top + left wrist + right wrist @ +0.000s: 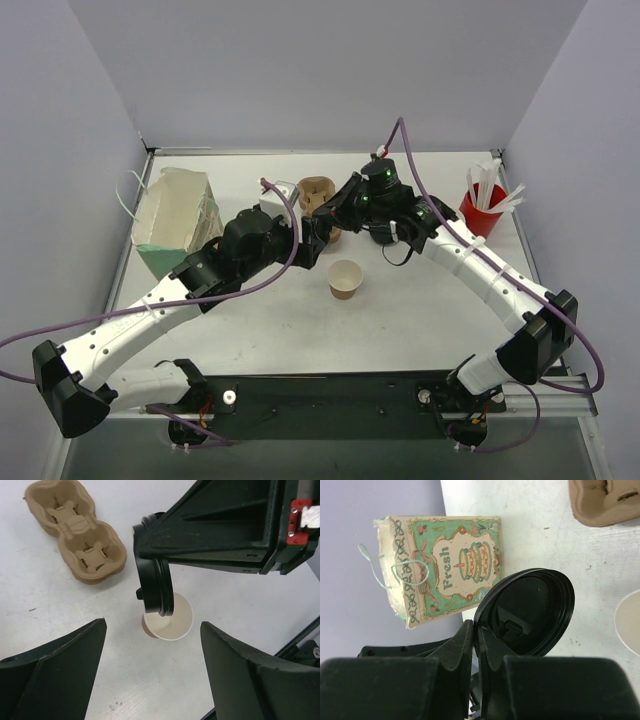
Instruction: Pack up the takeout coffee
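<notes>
Right pincer (pixel 476 630): I had it clenched on the black lid (pixel 525 612), edge-on just above the cup.
Left pincer (pixel 152 627): released, my takeout coffee (pixel 175 625) upright on the table (pixel 75 610) at twelve o'clock.

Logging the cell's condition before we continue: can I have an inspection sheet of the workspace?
Surface: white table, few small marks.
Job's things: paper cup under tilted black lid; carrier empty.
Clutter: green gift bag; red cup of sticks.
Grippers: left gripper open above the paper cup; right gripper shut on the lid.
Cables: purple cables along both arms.
Surroundings: plain walls on three sides.
</notes>
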`<move>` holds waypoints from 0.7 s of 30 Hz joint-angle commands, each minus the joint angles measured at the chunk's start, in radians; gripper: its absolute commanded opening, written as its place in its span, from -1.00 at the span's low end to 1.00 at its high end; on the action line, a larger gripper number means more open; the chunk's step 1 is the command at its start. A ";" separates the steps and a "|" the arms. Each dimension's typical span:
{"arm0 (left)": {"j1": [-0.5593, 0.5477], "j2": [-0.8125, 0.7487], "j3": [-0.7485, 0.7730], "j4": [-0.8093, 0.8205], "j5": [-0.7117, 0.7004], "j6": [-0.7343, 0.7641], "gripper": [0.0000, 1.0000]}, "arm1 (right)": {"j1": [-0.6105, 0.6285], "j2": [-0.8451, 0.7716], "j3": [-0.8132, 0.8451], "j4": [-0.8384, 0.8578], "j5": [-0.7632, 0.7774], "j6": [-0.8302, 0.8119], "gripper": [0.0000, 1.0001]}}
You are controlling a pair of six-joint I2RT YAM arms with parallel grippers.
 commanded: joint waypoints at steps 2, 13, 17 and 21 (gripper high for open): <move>-0.031 0.000 0.025 0.094 -0.195 0.034 0.71 | 0.032 -0.026 0.048 -0.072 0.177 0.124 -1.00; -0.044 0.030 -0.024 0.186 -0.152 0.038 0.68 | 0.059 -0.023 0.062 -0.112 0.228 0.214 -1.00; -0.044 0.045 -0.027 0.189 -0.149 0.036 0.63 | 0.067 -0.020 0.064 -0.113 0.228 0.228 -1.00; -0.044 0.049 -0.047 0.221 -0.160 0.036 0.59 | 0.088 -0.014 0.068 -0.109 0.231 0.245 -1.00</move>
